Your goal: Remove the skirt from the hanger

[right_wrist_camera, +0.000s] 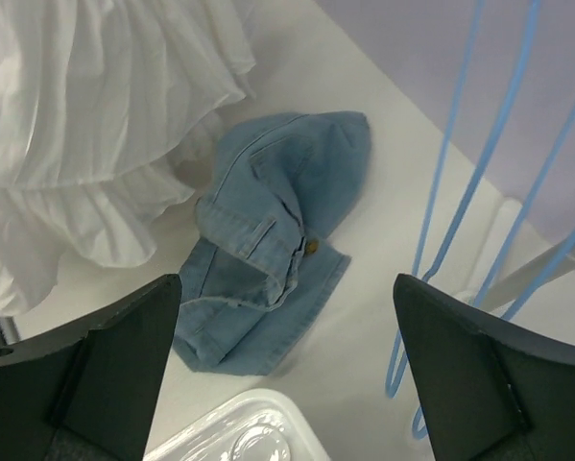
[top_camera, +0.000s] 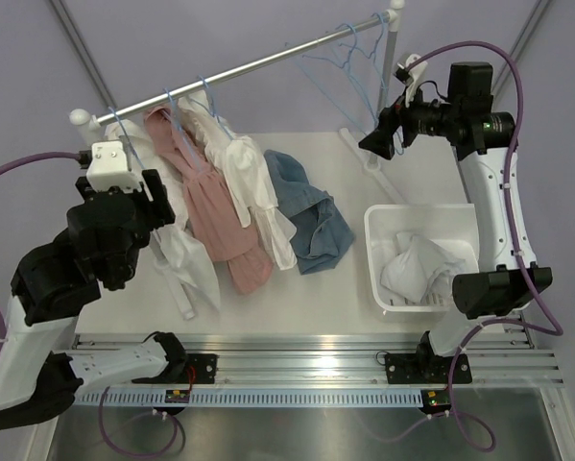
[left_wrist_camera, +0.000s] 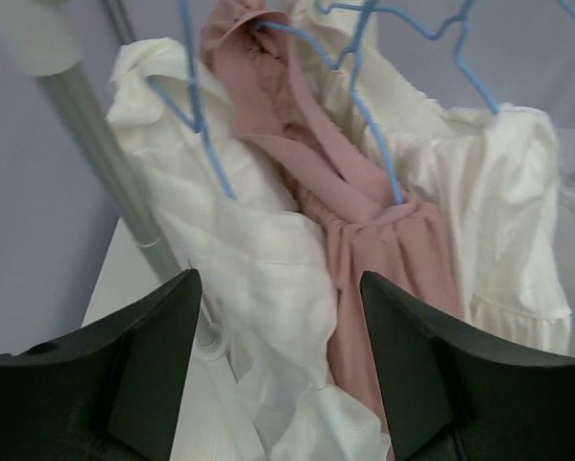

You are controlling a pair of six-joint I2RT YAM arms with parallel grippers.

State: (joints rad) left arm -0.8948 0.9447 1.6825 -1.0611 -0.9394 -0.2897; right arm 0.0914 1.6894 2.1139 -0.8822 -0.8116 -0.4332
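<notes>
Three garments hang on blue hangers (left_wrist_camera: 364,96) from the metal rail (top_camera: 258,65): a white one (top_camera: 186,254) at left, a pink one (top_camera: 215,211) in the middle, a white pleated one (top_camera: 253,187) at right. I cannot tell which is the skirt. A blue denim garment (top_camera: 311,216) lies crumpled on the table, off any hanger. My left gripper (top_camera: 157,202) is open and empty, just in front of the left white garment (left_wrist_camera: 258,250) and pink garment (left_wrist_camera: 383,250). My right gripper (top_camera: 378,139) is open and empty, high above the denim garment (right_wrist_camera: 268,259).
Empty blue hangers (top_camera: 349,53) hang at the rail's right end, close to my right gripper, and show in the right wrist view (right_wrist_camera: 450,221). A white basket (top_camera: 375,259) holding a white cloth (top_camera: 417,269) stands at right. The rail's upright post (left_wrist_camera: 105,163) is left of the garments.
</notes>
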